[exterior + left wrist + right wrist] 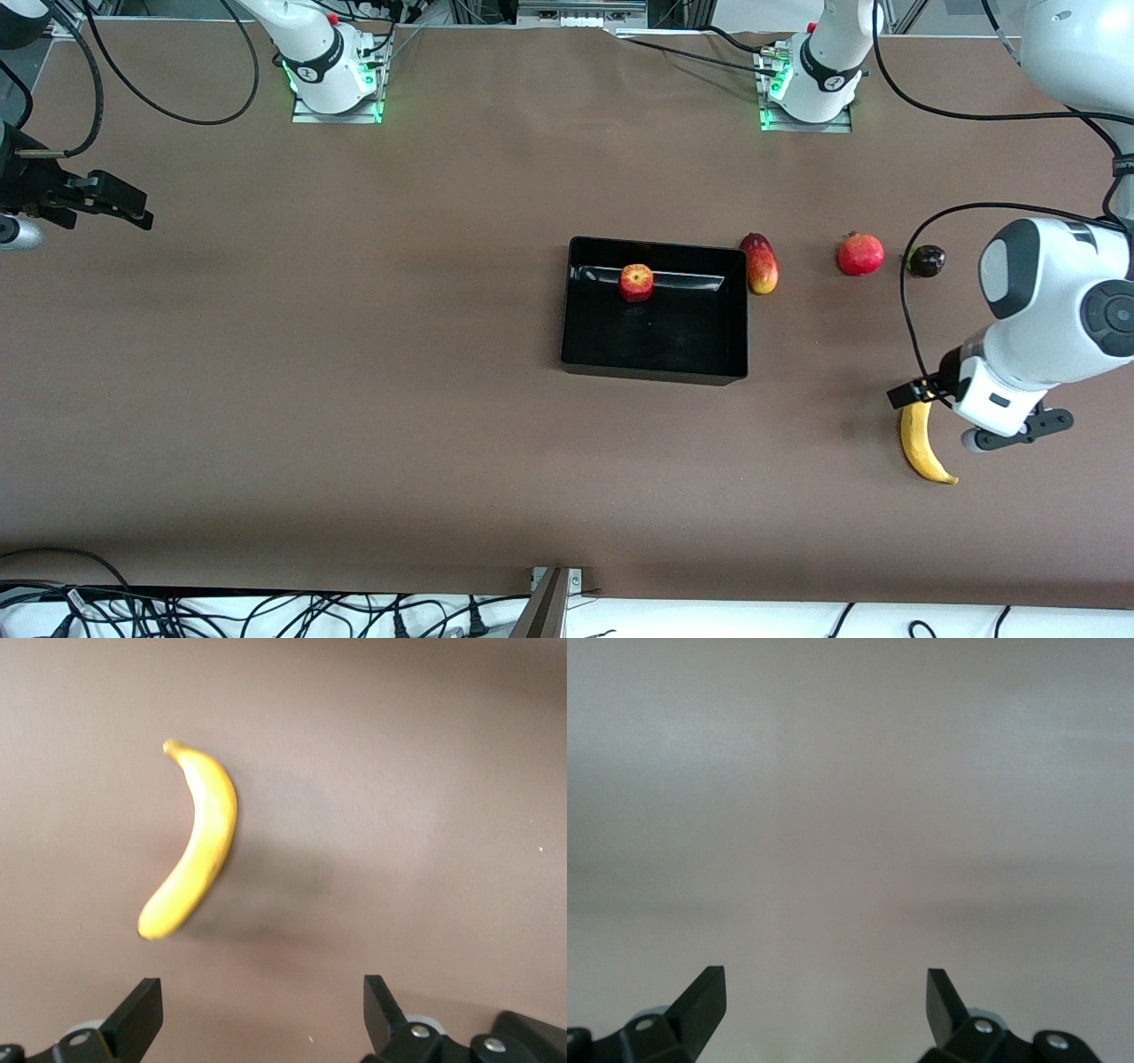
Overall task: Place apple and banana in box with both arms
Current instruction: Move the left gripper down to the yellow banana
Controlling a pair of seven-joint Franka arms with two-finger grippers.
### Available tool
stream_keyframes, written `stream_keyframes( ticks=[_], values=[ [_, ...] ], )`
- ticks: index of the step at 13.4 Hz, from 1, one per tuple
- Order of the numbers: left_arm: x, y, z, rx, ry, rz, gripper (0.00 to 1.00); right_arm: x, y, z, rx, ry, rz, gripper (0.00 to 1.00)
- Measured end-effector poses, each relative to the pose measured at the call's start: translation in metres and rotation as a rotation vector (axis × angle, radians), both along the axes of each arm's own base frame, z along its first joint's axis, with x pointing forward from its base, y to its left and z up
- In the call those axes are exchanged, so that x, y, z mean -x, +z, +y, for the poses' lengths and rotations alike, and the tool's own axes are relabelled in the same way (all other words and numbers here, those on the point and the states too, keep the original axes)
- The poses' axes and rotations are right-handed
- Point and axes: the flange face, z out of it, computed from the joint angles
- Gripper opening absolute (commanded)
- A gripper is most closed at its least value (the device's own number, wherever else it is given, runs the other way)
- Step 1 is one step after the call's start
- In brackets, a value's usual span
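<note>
The apple (636,282) lies inside the black box (682,332), close to the wall farthest from the front camera. The banana (923,447) lies on the brown table toward the left arm's end, nearer to the front camera than the box. My left gripper (911,394) hovers over the banana's end that is farther from the front camera. In the left wrist view my left gripper (261,1019) is wide open and empty, with the banana (195,842) ahead of its fingers, not between them. My right gripper (133,208) waits over bare table at the right arm's end, open and empty (824,1010).
A red-yellow mango (760,263) lies just outside the box wall. A red pomegranate (860,253) and a small dark fruit (927,260) lie in a row toward the left arm's end. Cables run along the table's front edge.
</note>
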Motion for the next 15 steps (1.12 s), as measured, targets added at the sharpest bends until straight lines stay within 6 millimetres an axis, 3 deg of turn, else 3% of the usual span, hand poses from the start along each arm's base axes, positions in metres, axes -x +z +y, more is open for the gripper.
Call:
stream_keyframes(
  ticks=[2, 7, 10, 15],
  values=[
    [-0.010, -0.011, 0.013, 0.001, -0.064, -0.040, 1.00, 0.000, 0.000, 0.001, 0.000, 0.002, 0.001, 1.00],
    [-0.034, -0.080, 0.033, 0.011, -0.151, -0.151, 1.00, 0.000, -0.001, 0.001, 0.000, 0.001, 0.002, 1.00],
    [-0.043, -0.107, 0.047, -0.034, -0.200, -0.154, 1.00, 0.000, -0.001, 0.001, 0.000, 0.002, 0.003, 1.00],
    [-0.042, -0.144, 0.079, -0.108, -0.265, -0.136, 1.00, 0.000, -0.001, 0.001, 0.000, 0.001, 0.003, 1.00]
  ],
)
